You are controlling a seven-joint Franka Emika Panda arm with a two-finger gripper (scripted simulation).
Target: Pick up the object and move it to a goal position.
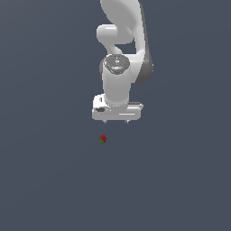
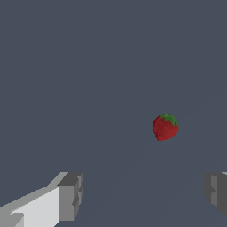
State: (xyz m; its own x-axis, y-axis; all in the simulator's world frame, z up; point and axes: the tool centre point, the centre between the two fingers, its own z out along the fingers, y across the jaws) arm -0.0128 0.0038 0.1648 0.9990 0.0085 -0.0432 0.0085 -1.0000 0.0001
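Exterior view: the strawberry-like object [image 1: 103, 139] lies on the plain grey floor [image 1: 45, 180], apart from and slightly toward the exterior view's left of the white gripper [image 1: 116, 122], which hangs above it holding nothing. Wrist view: the fingers [image 2: 71, 195] stand spread wide with the object [image 2: 165, 127] ahead of them and not yet between them, so the step in hand is judged to be the approach; the next move calls for centring over the object, descending, then closing. No brands, labels or writing visible in either view.
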